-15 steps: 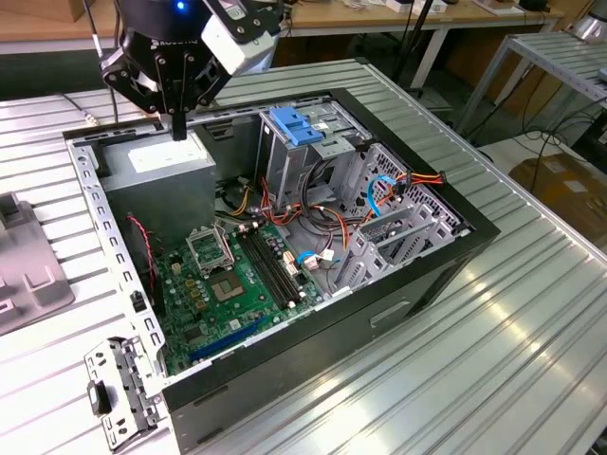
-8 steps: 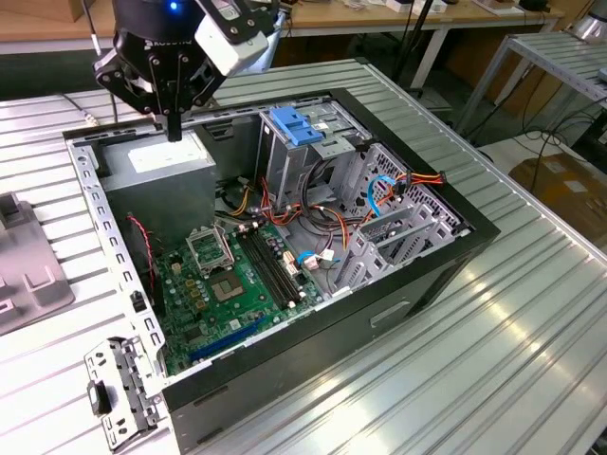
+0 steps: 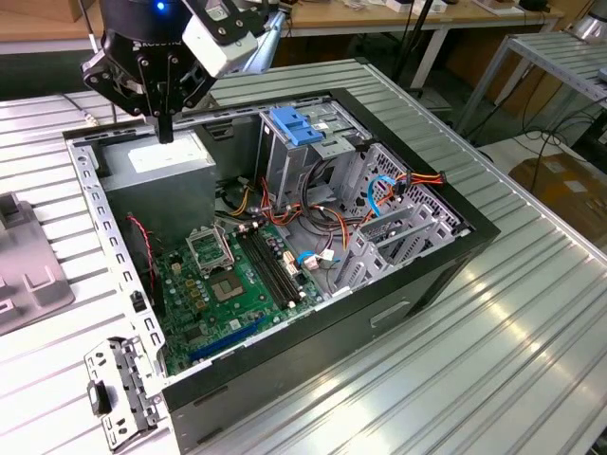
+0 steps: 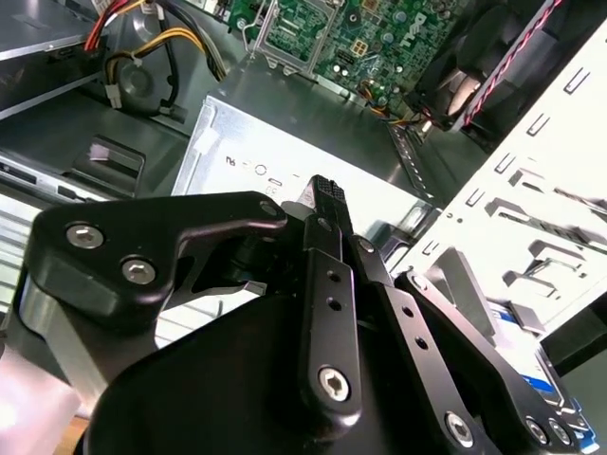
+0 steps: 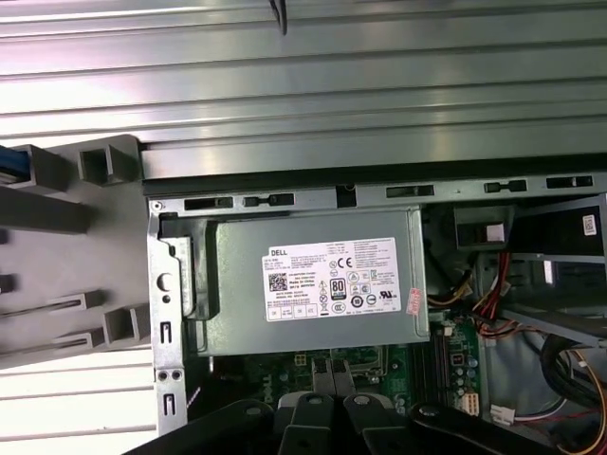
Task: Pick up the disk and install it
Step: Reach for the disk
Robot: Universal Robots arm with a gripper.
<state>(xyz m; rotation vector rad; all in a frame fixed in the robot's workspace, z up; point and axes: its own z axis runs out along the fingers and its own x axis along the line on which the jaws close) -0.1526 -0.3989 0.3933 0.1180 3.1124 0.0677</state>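
Note:
My black gripper (image 3: 166, 131) hangs at the back of the exterior view's left, just above the grey power-supply box (image 3: 163, 161) in the corner of the open computer case (image 3: 313, 313). Its fingers are shut together with nothing between them in both wrist views (image 4: 324, 195) (image 5: 331, 375). A silver corner with a blue-and-white face, which looks like the disk (image 4: 542, 372), peeks out behind the gripper's links in the second wrist view. It lies outside the case wall, apart from the fingers and mostly hidden.
Inside the case are a green motherboard (image 3: 232, 280), a metal drive cage with a blue latch (image 3: 296, 128), and coloured cables (image 3: 379, 190). A grey fixture (image 3: 28, 270) stands on the ribbed table at the exterior view's left. A loose metal bracket (image 3: 119, 393) lies near the case's front corner.

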